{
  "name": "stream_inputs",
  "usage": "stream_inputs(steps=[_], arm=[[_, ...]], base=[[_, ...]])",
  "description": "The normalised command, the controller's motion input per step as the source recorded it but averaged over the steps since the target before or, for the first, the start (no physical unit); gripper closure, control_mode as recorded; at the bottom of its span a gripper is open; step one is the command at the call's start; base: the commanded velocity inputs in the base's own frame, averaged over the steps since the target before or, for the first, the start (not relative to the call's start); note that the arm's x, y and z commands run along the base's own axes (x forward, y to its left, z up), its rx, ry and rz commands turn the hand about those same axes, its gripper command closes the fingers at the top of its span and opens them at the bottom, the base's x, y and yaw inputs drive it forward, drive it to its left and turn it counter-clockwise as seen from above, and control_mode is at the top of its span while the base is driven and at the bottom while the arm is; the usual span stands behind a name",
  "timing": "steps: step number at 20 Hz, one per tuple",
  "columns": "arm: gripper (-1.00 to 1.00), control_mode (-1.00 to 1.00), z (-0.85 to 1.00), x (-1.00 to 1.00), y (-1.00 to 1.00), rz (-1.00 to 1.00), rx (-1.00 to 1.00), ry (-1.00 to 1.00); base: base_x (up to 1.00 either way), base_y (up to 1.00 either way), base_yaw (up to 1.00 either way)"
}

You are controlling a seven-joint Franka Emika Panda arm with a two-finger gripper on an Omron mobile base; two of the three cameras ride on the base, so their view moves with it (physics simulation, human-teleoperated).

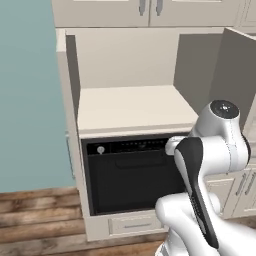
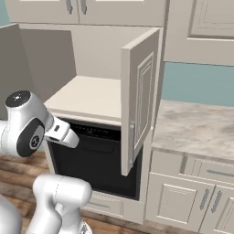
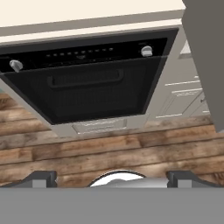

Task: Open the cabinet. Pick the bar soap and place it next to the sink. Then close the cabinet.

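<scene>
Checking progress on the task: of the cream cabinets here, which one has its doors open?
The large cabinet directly above the black oven. Both its doors are swung out, baring a plain cream shelf; the shorter cabinets above it are closed.

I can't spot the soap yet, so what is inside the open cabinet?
The cabinet shows a bare cream shelf and back wall, with no soap visible. Its open right door covers the right end of the shelf in the right base view.
</scene>
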Motion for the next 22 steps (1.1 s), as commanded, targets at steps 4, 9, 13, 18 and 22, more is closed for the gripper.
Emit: stream_inputs(steps=[4, 9, 13, 18, 22], arm=[[-1.00, 1.00, 0.00, 0.00, 0.00, 0.00, 0.00, 0.00], [-1.00, 1.00, 0.00, 0.00, 0.00, 0.00, 0.00, 0.00], [-1.00, 1.00, 0.00, 0.00, 0.00, 0.00, 0.00, 0.00], [-1.00, 1.00, 0.00, 0.00, 0.00, 0.00, 0.00, 0.00], [-1.00, 1.00, 0.00, 0.00, 0.00, 0.00, 0.00, 0.00]], base=[[0.42, 0.23, -0.05], [0.28, 0.25, -0.02], [0.24, 0.33, 0.00], [0.27, 0.31, 0.00], [0.32, 0.13, 0.00]])
